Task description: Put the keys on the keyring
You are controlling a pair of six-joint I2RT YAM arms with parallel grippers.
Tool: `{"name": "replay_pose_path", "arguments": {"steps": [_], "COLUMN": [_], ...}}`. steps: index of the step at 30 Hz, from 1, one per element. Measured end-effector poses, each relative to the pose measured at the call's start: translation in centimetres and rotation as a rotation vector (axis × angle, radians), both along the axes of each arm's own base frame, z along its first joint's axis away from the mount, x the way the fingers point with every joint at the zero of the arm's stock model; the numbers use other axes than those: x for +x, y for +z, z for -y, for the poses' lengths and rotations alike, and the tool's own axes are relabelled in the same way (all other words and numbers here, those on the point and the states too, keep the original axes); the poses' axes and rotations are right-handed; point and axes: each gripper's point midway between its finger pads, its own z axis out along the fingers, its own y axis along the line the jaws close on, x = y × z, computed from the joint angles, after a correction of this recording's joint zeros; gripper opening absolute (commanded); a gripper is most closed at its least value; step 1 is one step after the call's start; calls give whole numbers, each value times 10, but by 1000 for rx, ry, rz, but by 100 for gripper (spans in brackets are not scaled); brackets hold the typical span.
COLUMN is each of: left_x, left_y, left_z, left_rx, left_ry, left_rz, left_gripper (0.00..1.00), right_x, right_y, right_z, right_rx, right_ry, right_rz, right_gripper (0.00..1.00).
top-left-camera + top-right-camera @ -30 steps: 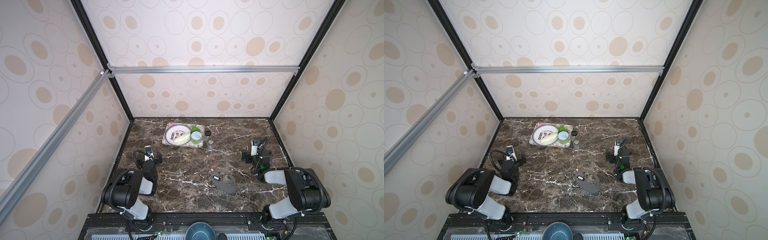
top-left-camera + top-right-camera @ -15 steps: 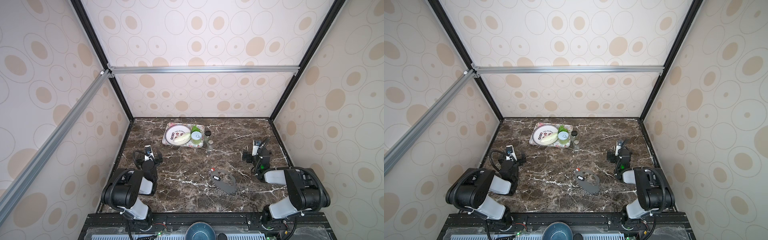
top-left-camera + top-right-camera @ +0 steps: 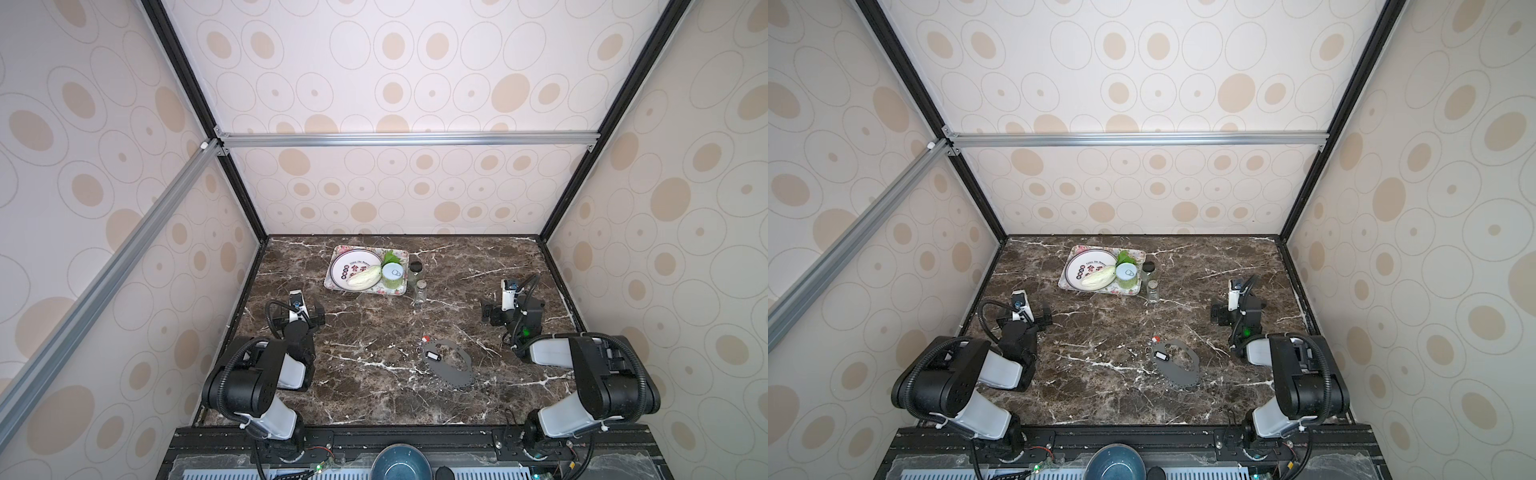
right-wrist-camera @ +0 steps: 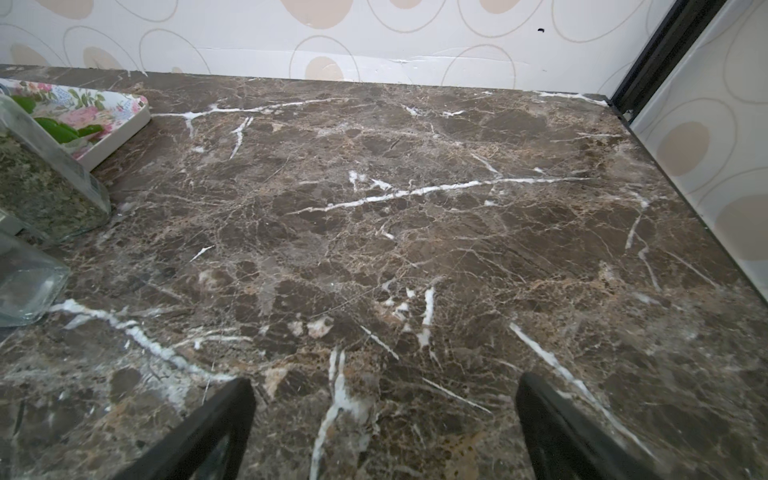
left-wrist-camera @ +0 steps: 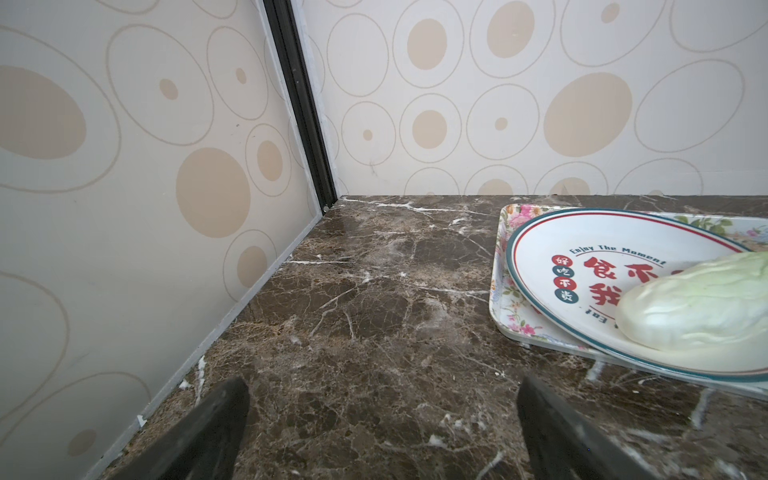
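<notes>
The keyring (image 3: 453, 379) (image 3: 1179, 380), a flat grey oval loop with a toothed edge, lies on the marble near the front middle in both top views. A tiny black key with a white centre (image 3: 432, 355) (image 3: 1160, 355) rests on the loop's left side. A tiny red key (image 3: 424, 339) (image 3: 1156, 339) lies just beyond the loop's far left end. My left gripper (image 3: 303, 320) (image 3: 1023, 321) (image 5: 382, 415) stands open and empty, low over the table at the left, well apart from the keys. My right gripper (image 3: 513, 318) (image 3: 1237, 316) (image 4: 384, 411) is open and empty at the right.
A floral tray (image 3: 365, 293) (image 5: 500, 316) at the back holds a white plate (image 3: 353, 266) (image 5: 582, 249), a pale cabbage (image 3: 365, 277) (image 5: 698, 307) and a green can (image 3: 392, 276). Two glass jars (image 3: 420, 291) (image 4: 45, 195) stand beside it. Walls close in three sides.
</notes>
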Motion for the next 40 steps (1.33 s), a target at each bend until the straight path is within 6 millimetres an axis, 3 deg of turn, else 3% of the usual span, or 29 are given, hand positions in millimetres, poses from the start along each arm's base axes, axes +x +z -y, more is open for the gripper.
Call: {"name": "replay_pose_path", "arguments": {"steps": [40], "left_x": [0], "left_y": [0], "left_z": [0], "left_rx": [0], "left_ry": [0], "left_rz": [1], "left_gripper": [100], "right_x": [0], "right_y": [0], "right_z": [-2], "right_rx": [5], "right_ry": [13], "right_rz": [0], "right_gripper": [100]}}
